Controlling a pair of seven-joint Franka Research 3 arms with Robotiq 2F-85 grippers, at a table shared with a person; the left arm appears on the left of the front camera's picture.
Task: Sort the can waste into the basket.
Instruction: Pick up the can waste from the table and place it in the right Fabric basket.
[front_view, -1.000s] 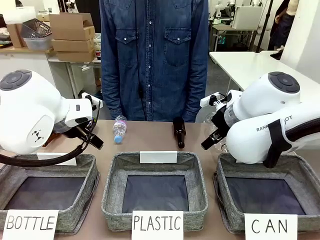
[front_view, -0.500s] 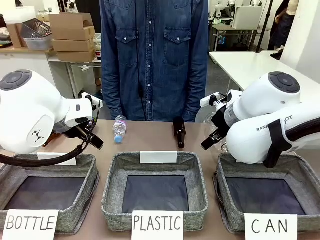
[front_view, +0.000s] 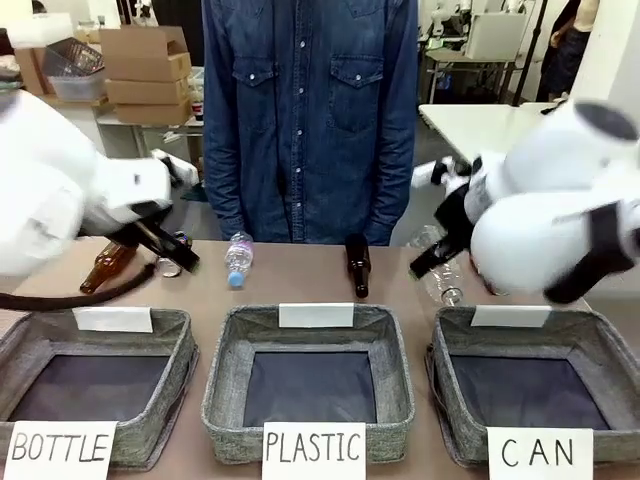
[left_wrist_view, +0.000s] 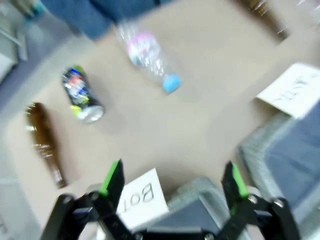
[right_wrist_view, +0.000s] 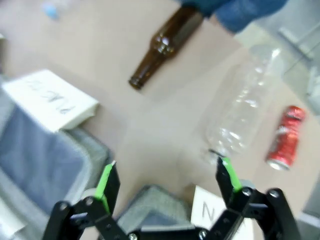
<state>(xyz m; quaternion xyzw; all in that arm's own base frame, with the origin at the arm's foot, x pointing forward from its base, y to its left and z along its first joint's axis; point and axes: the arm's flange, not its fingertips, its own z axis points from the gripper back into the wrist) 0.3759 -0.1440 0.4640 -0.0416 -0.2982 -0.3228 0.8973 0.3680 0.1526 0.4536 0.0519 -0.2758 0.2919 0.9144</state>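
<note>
A dark can with silver ends lies on the table between a brown bottle and a clear bottle with a blue cap; in the front view this can sits just behind my left gripper. A crushed red can lies beside a clear plastic bottle. The grey basket signed "CAN" stands front right, under my right gripper. My left gripper hangs open over the "BOTTLE" basket's sign. Both grippers hold nothing.
Baskets signed "BOTTLE" and "PLASTIC" stand left and middle. A second brown bottle and a clear bottle lie on the far half of the table. A person in a denim shirt stands at the far edge.
Both arms have started moving and show blurred. The left arm has risen, uncovering a brown bottle and the dark can; the right arm has lifted, uncovering a clear bottle. Jaws stay open.
</note>
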